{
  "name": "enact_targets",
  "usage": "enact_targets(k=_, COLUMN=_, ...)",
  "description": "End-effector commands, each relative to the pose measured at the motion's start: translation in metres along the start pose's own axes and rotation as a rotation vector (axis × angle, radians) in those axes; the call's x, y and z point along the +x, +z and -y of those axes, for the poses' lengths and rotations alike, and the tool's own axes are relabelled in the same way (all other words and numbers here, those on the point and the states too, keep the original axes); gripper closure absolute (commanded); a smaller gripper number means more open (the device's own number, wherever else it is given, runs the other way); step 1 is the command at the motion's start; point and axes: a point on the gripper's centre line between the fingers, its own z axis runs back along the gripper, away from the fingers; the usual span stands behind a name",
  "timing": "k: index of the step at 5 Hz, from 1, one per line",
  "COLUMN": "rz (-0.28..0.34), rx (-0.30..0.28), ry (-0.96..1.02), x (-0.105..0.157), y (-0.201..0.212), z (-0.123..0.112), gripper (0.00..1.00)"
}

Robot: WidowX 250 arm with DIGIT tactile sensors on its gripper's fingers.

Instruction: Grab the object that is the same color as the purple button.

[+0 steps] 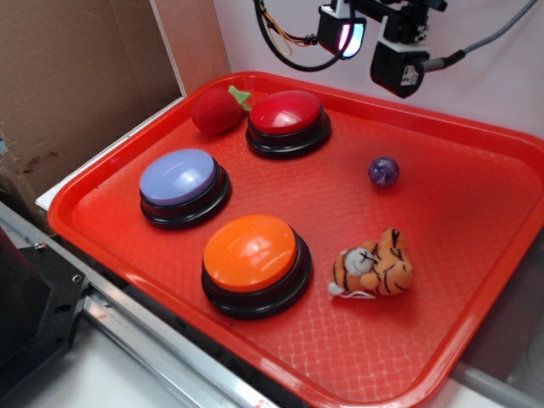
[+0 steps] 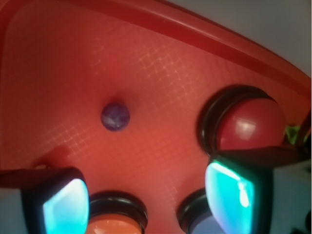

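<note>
The ball [image 1: 383, 171] lies alone on the bare floor of the red tray [image 1: 476, 255], touching nothing. The red button [image 1: 288, 121] is to one side of it, the tiger toy [image 1: 374, 267] nearer the tray's front edge. Its dark purple differs from the pale purple button [image 1: 183, 185], which is well apart across the tray beside the orange button [image 1: 252, 262]. My claw [image 2: 146, 195] hangs high above the tray's far rim, open and empty; the wrist view shows the ball ahead of the gap between the fingers [image 2: 63, 202]. I judge this the approach step. The next move calls for centring over the ball, descending with the jaws wide, and closing gently, since a glossy ball may roll.
</note>
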Motion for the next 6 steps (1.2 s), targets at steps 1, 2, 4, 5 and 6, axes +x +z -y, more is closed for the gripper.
enact_targets(k=1, rz=0.034, rx=0.005, ry=-0.048, x=0.015, y=0.001, z=0.001, gripper=0.00)
enact_targets(k=2, rz=-0.021, rx=0.031, ry=-0.076, x=0.013, y=-0.021, z=0.001, gripper=0.00)
enact_targets(k=4, rz=-0.052, rx=0.023, ry=-0.095, x=-0.006, y=-0.040, z=0.004, gripper=0.00)
enact_targets(k=5, rz=-0.047, rx=0.021, ry=-0.111, x=-0.001, y=-0.047, z=0.007, gripper=0.00)
enact_targets(k=6, rz=-0.032, rx=0.001, ry=-0.135, x=0.009, y=-0.050, z=0.012, gripper=0.00)
